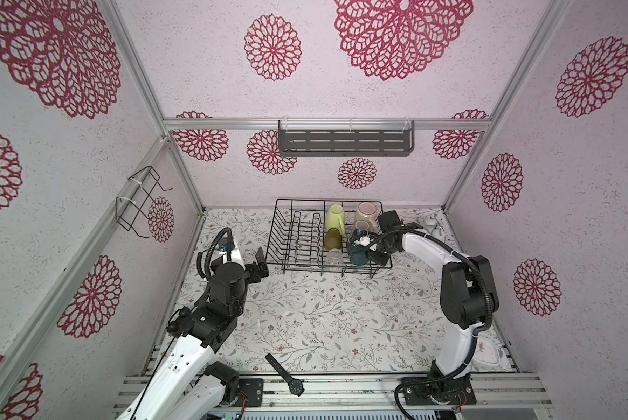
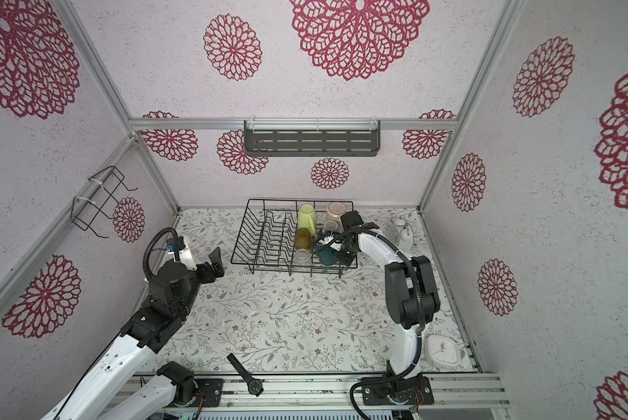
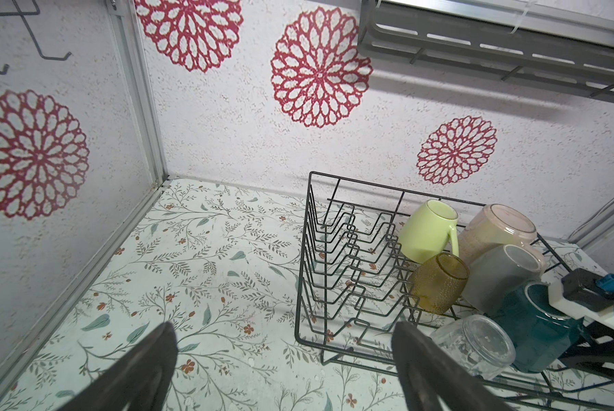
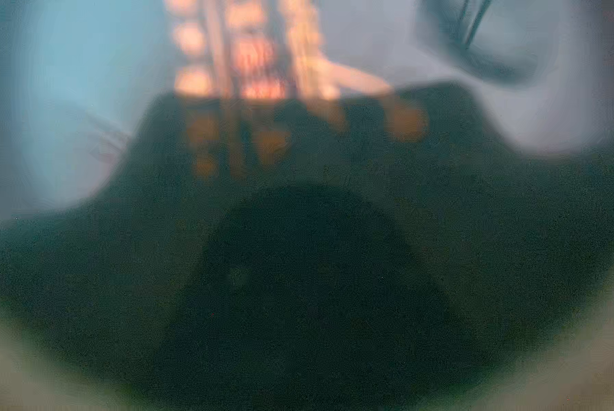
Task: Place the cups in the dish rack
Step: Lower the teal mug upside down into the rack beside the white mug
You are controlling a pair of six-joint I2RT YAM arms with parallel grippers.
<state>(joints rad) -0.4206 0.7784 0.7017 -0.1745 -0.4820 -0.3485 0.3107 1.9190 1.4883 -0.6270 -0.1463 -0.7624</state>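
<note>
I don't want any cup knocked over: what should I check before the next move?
1. Six cups inside dish rack: ok.
2. Left gripper empty, jaws open, outside the rack: ok.
3. Right gripper grip on dark teal mug: cannot tell, jaws hidden.
4. Mug settled on the rack wires: cannot tell.
5. Right wrist view sharp: not ok, blurred.

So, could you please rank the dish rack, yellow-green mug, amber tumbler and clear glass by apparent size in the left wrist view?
Largest, clearly: dish rack.
The yellow-green mug, amber tumbler and clear glass look alike; the glass is nearest the camera, so unranked.
</note>
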